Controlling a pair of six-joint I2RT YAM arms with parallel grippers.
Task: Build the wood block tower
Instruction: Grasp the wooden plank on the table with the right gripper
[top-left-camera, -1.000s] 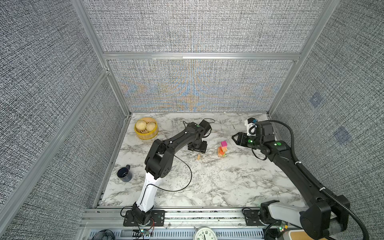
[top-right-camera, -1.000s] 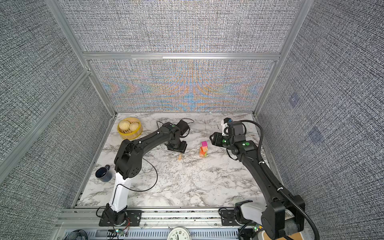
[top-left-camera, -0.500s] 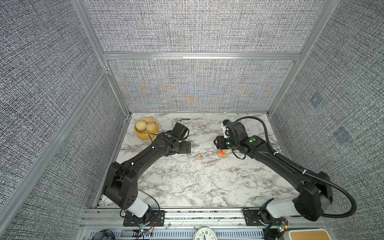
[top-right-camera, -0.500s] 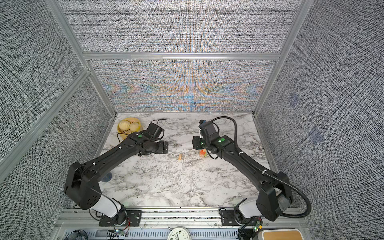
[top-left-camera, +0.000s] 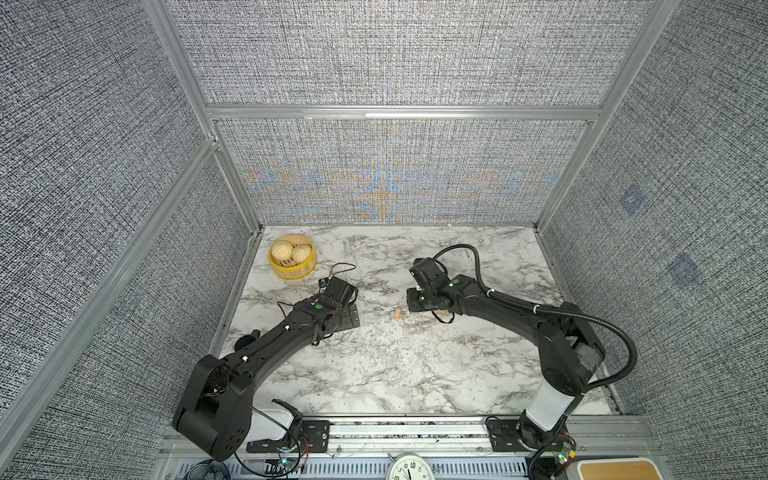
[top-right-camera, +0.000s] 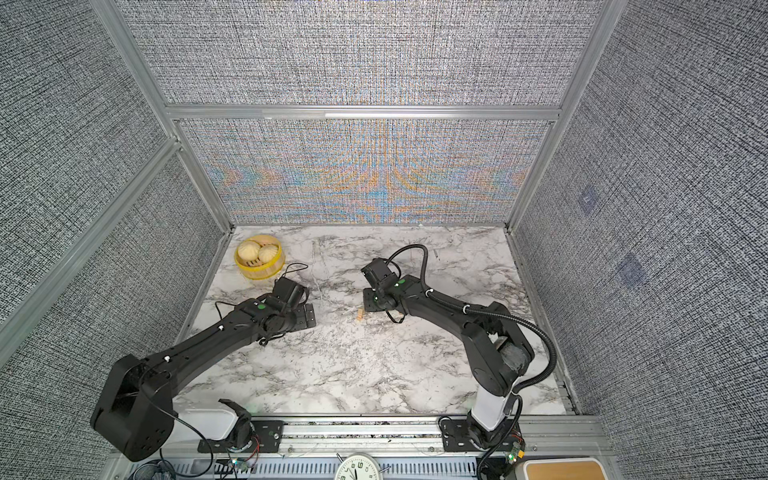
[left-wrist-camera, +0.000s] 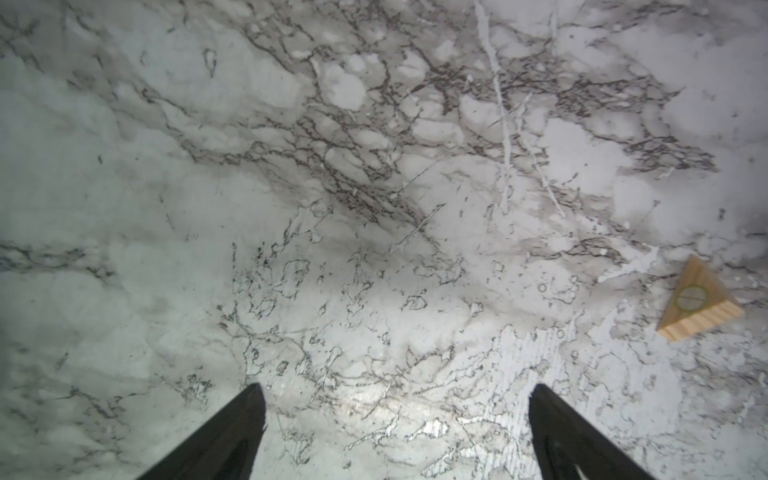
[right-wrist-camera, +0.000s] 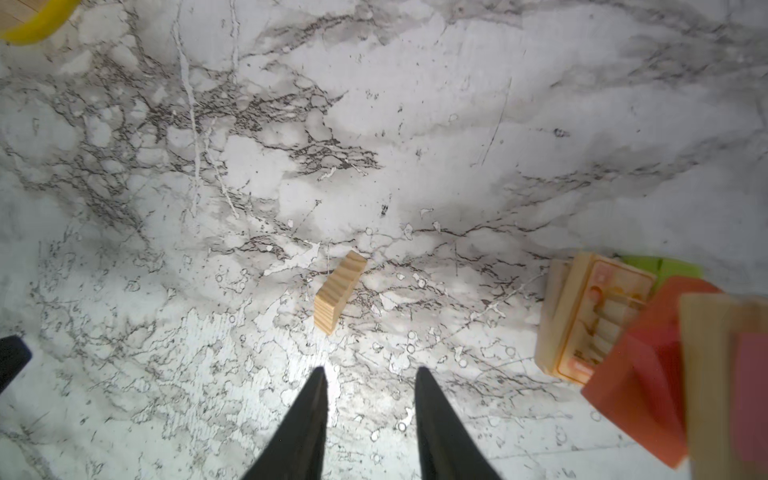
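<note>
Tan triangle block (right-wrist-camera: 338, 293) lies alone on the marble table (top-left-camera: 374, 374), in the open strip between the two arms, touching nothing. From the right wrist it sits straight ahead of the right gripper (right-wrist-camera: 370, 374), just beyond the tips. The block's long ribbed edge runs slantwise across the line of the jaws, not square to the gap. Those jaws stand a narrow way apart with nothing between them. My read: the gap looks tight for that slanted edge, so the wrist needs a turn or the jaws need more room before closing. The tower (right-wrist-camera: 648, 353), tan at the base with red, green and pink pieces, stands off to one side of the right gripper, near it and well clear of the loose block. In both top views the right arm covers most of it. The left gripper (left-wrist-camera: 395, 390) has its jaws spread wide and empty over bare marble, with the block far off at the edge of its wrist view. So the right arm is the nearer one for this pick.
</note>
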